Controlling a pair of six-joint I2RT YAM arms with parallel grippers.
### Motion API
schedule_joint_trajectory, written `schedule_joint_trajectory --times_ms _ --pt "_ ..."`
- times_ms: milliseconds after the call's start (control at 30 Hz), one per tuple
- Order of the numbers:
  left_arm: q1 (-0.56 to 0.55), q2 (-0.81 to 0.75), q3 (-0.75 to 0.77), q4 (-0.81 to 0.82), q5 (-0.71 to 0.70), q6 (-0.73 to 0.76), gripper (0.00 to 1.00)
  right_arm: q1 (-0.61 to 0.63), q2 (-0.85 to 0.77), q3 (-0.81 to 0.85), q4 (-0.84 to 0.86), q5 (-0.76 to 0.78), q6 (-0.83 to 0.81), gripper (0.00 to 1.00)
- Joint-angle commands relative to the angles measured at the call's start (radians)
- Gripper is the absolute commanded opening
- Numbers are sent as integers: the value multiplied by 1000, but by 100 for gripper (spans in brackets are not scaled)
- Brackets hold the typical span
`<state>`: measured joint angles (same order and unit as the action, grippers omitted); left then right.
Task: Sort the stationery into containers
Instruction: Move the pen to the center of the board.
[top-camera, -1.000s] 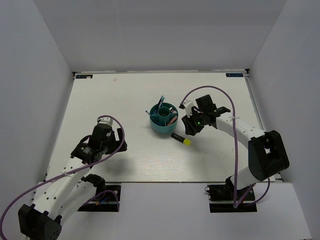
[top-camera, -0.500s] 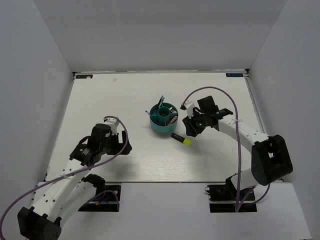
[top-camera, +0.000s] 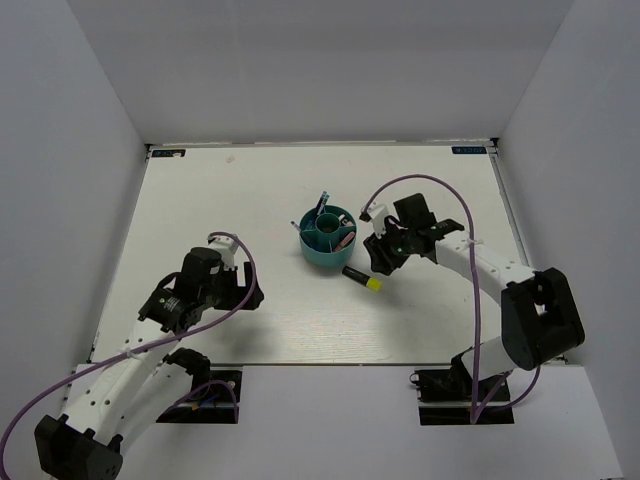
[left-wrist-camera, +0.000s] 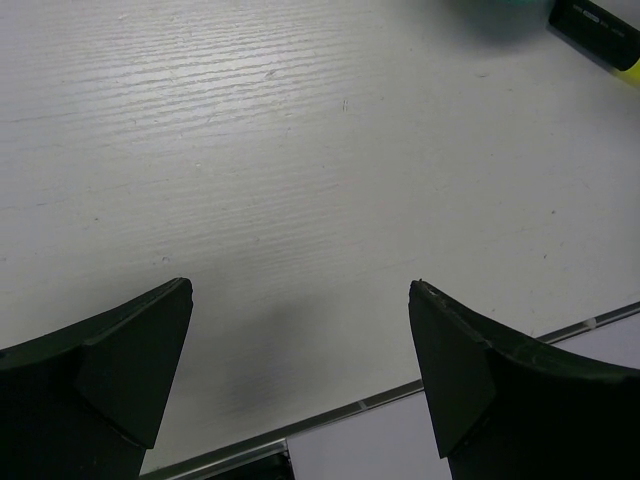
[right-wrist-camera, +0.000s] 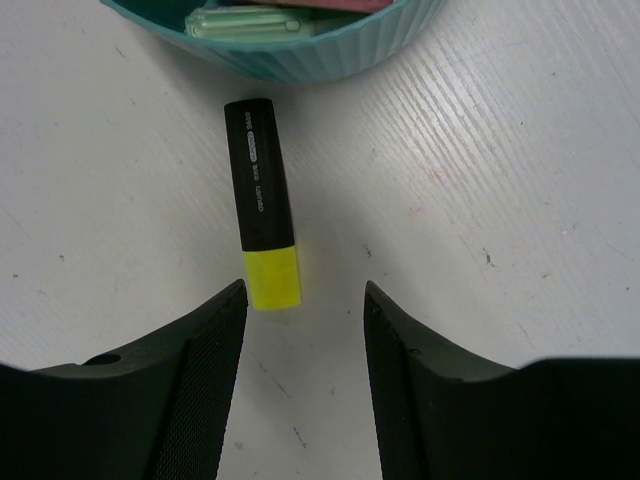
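Right wrist view: right pincer (right-wrist-camera: 303, 295) part open, empty, over black marker w/ yellow cap (right-wrist-camera: 262, 200), lying on counter (right-wrist-camera: 480, 180) just beside teal organizer (right-wrist-camera: 330, 55). Other pens (right-wrist-camera: 245, 25) already inside; prob. the only one left. Left pincer (left-wrist-camera: 300, 300) wide open, empty.

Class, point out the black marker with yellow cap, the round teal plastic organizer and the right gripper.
Black marker with yellow cap (right-wrist-camera: 260, 190), right wrist view, black barrel.
Round teal plastic organizer (top-camera: 325, 262), top external view, outer wall.
Right gripper (right-wrist-camera: 304, 297), right wrist view, between its fingertips.
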<state>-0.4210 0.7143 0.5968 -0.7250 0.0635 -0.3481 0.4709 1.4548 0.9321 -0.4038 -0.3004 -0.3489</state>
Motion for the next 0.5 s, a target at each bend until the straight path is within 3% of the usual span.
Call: schedule_joint_trajectory --times_ms 0,467 --pt "5 -7 -2 15 -24 9 100 14 25 -6 62 10 -16 54" --pt "4 28 -2 9 -37 9 100 116 145 13 152 87 -25 55"
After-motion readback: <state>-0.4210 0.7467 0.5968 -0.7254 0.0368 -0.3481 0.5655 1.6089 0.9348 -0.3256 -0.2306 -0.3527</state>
